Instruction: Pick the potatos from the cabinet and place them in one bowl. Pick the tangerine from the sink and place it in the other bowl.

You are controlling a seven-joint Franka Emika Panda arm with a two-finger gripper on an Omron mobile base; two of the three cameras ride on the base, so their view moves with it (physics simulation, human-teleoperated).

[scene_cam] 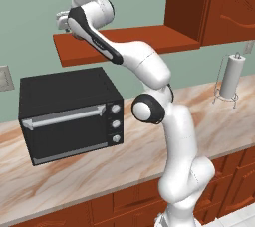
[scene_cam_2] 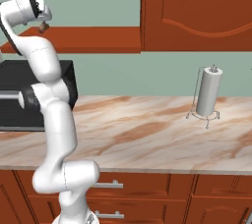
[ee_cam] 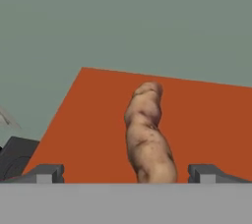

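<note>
A lumpy brown potato point(ee_cam: 147, 134) lies lengthwise on the reddish-brown shelf board point(ee_cam: 93, 115) of the cabinet point(scene_cam: 219, 7). My gripper point(ee_cam: 127, 174) is open, one fingertip point(ee_cam: 47, 174) on each side of the potato's near end, and neither touches it. From the right base view the hand point(scene_cam_2: 42, 14) hangs over the left end of the shelf point(scene_cam_2: 98, 39), with the potato point(scene_cam_2: 43, 28) just below it. In the left base view the hand point(scene_cam: 63, 22) sits at the shelf's left end, partly behind the forearm. The bowls, the tangerine and the sink are out of view.
A black toaster oven point(scene_cam: 69, 114) stands on the marble counter point(scene_cam: 124, 166) under the shelf's left end. A paper towel holder point(scene_cam: 232, 76) stands at the right. Closed cabinet doors point(scene_cam_2: 197, 12) hang right of the shelf, with drawer fronts point(scene_cam_2: 113, 184) below the counter.
</note>
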